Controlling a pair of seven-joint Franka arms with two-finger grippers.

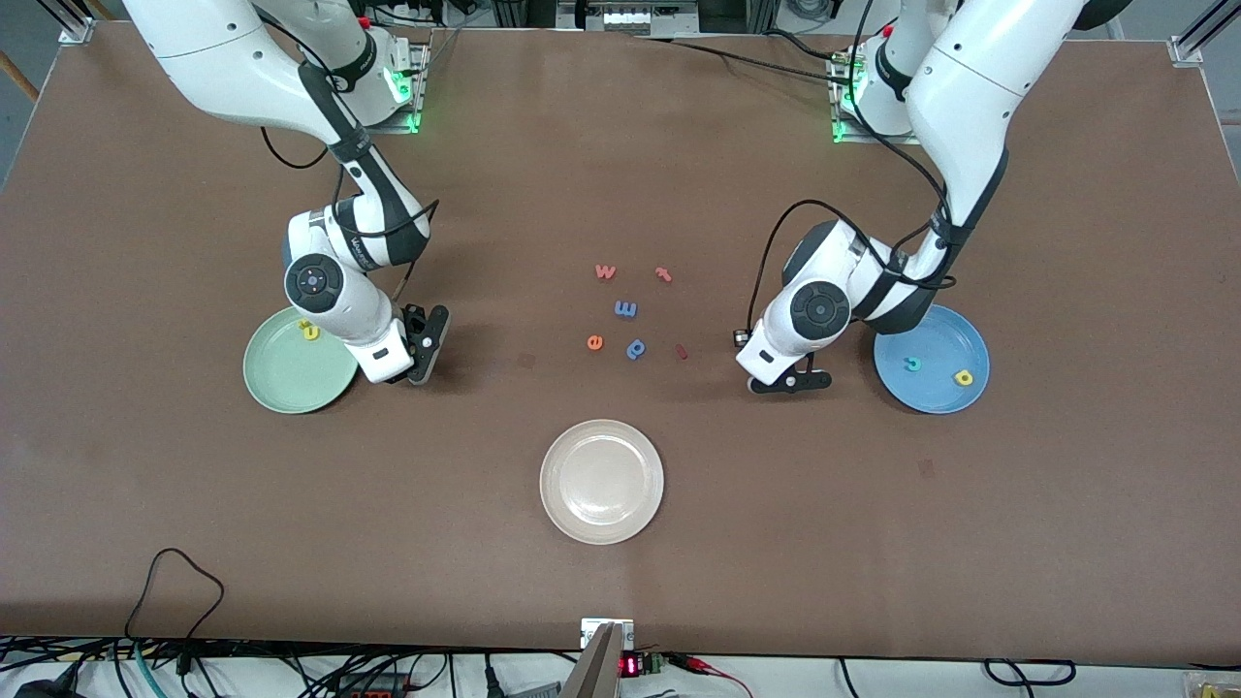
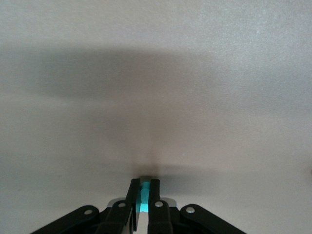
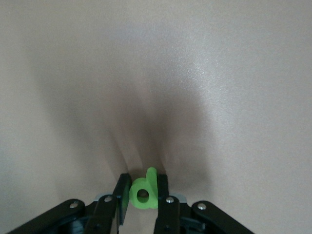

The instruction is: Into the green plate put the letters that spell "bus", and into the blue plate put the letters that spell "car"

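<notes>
- The right gripper (image 1: 424,357) is seen low over the table at 3 o'clock of the green plate (image 1: 281,383), fingers clamped on the green b-shaped letter (image 3: 143,194).
- The left gripper (image 1: 790,381) is seen low over the table at 9 o'clock of the blue plate (image 1: 945,397), fingers clamped on a teal letter (image 2: 144,199), judged to be the r.
- Two yellow letters are already held in the green plate; a teal c (image 1: 911,364) and a yellow a (image 1: 963,378) lie in the blue plate.
- Each letter is best lifted straight, carried over its plate's middle and lowered before release, so bouncing over the shallow rim is avoided.
</notes>
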